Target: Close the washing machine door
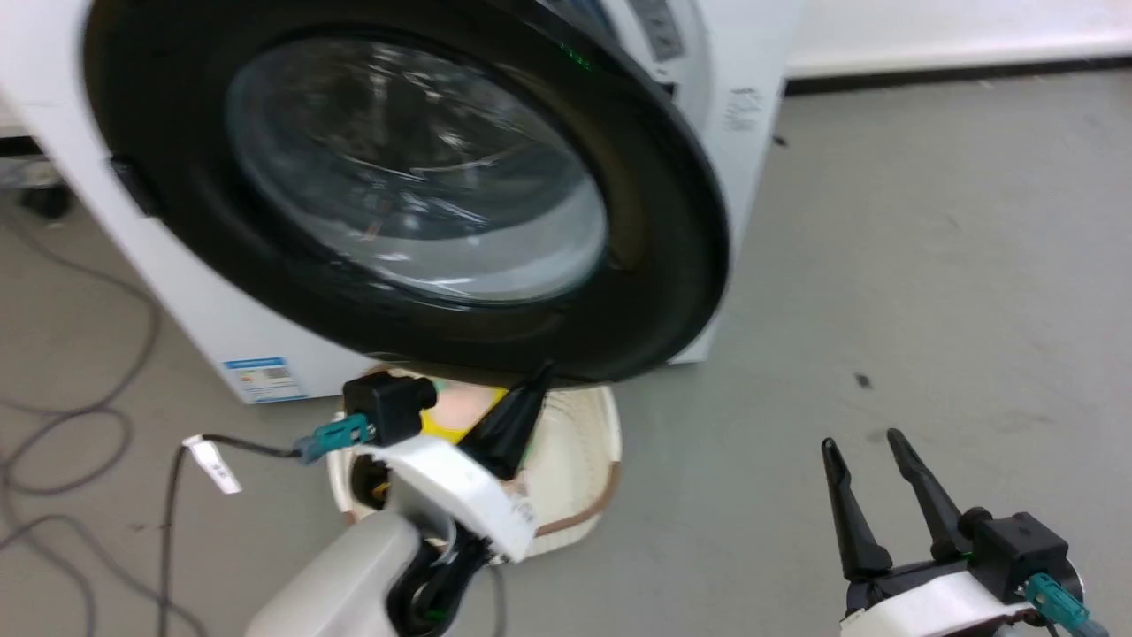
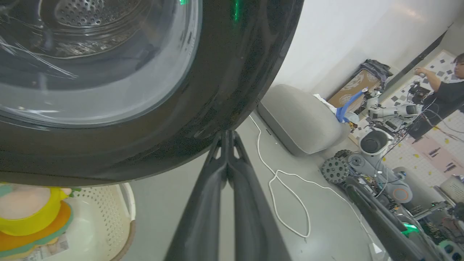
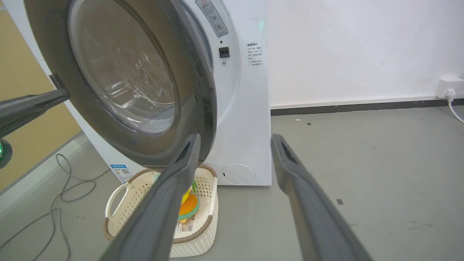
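Note:
The washing machine door (image 1: 654,265), a big black disc with a bulging glass window, stands swung partway out from the white washing machine (image 1: 203,310). My left gripper (image 1: 543,372) is shut with nothing in it, and its joined tips touch the door's lower black rim (image 2: 217,90). In the left wrist view the left gripper (image 2: 227,133) meets that rim from below. My right gripper (image 1: 860,441) hangs open over the bare floor to the right, apart from the door. In the right wrist view the right gripper (image 3: 235,139) points at the machine's front (image 3: 250,108) beside the door (image 3: 65,47).
A cream perforated basket (image 1: 579,460) with colourful toys sits on the floor under the door. Grey cables (image 1: 80,425) lie at the left. Grey floor (image 1: 929,265) spreads to the right. Behind, a grey cushion (image 2: 301,119), a white cord, robot gear and a person (image 2: 446,90).

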Available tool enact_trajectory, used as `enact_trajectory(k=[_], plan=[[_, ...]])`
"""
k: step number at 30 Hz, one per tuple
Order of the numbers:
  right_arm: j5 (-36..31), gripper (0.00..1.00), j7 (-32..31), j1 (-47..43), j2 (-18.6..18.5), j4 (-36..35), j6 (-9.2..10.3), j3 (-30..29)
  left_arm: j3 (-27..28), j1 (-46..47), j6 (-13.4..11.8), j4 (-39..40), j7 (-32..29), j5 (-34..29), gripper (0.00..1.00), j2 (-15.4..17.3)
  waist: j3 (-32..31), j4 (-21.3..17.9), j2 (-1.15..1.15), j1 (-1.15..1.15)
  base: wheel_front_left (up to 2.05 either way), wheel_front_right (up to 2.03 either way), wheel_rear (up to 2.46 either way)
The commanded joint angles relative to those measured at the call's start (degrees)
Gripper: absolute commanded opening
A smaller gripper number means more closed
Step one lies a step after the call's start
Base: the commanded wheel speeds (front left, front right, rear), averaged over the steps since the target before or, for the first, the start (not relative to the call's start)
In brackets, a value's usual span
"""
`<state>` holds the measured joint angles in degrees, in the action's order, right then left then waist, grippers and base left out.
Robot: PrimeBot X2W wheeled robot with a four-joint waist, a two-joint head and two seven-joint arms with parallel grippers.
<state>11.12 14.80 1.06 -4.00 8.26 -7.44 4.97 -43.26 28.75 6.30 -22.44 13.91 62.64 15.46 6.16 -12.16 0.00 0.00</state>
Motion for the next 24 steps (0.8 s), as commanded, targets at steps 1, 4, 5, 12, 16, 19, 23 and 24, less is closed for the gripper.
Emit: enact_trajectory(k=[1,4,5,12,16,19,23,24], plan=[[-0.3,1.0,0.2,-0.8,-0.4,-0.4,-0.05,-0.3,0.3,-1.4,-1.8,2.0,0.8,-4.4,0.0,2.1,-2.6,4.0,0.0,0.0,0.0,0.0,0.0],[-0.4,1.0,0.2,-1.3,-0.7,-0.6,-0.05,-0.5,2.8,-4.4,-5.2,6.9,1.0,-11.5,0.0,4.8,-3.5,6.4,0.0,0.0,0.0,0.0,0.0],[-0.3,1.0,0.2,-1.5,-0.8,-0.7,-0.05,-0.5,4.3,-5.7,-6.4,8.8,1.0,-13.8,0.0,5.5,-3.8,7.2,0.0,0.0,0.0,0.0,0.0],[-0.2,1.0,0.2,-2.2,-1.2,-1.2,-0.05,-0.6,16.8,-16.1,-15.3,21.5,1.1,-30.8,0.0,7.1,-5.4,11.0,0.0,0.0,0.0,0.0,0.0],[-0.2,1.0,0.2,-2.6,-1.2,-1.6,-0.05,-0.7,21.2,-22.6,-18.7,24.9,1.1,-37.5,1.0,5.6,-5.9,12.3,0.0,0.0,0.0,0.0,0.0],[-0.4,1.0,0.2,-3.0,-1.1,-1.7,-0.05,-0.7,23.0,-26.6,-20.5,23.7,1.1,-40.3,1.0,4.5,-6.1,12.9,0.0,0.0,0.0,0.0,0.0],[-0.4,1.0,0.2,-3.2,-1.2,-1.3,-0.05,-0.5,24.6,-29.4,-20.7,23.3,1.1,-43.1,1.0,2.5,-6.1,13.4,0.0,0.0,0.0,0.0,0.0],[-0.4,1.0,0.2,-3.3,-1.2,-1.3,-0.05,-0.5,24.9,-29.9,-20.5,23.4,1.1,-43.6,1.0,1.9,-6.1,13.5,0.0,0.0,0.0,0.0,0.0]])
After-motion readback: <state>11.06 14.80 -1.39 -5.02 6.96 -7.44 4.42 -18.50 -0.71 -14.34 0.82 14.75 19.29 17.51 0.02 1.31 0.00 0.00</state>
